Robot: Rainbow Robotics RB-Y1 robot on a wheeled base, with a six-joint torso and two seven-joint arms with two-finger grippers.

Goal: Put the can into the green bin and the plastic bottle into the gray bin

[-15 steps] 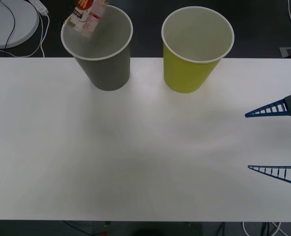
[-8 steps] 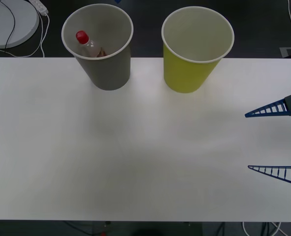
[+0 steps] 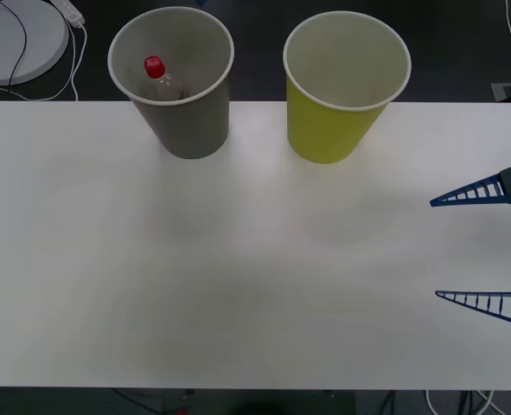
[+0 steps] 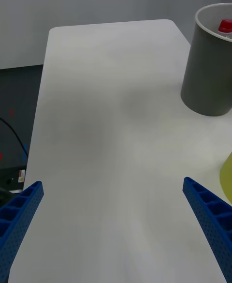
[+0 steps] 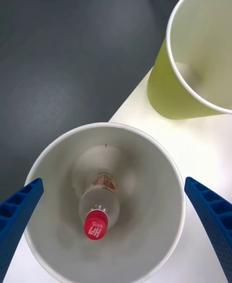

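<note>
The plastic bottle now lies inside the gray bin, red cap up, leaning on the wall; a second ago it was tipping over the rim, half a second ago it had just dropped in. It sits straight below the left hand, whose fingers stand wide apart and empty. That half looks done. The green bin beside it holds nothing visible. The right hand, well apart, waits spread over the worktop.

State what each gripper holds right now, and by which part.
Nothing is held. The left gripper is open above the gray bin, where the plastic bottle lies; the right gripper is open over the table.
</note>
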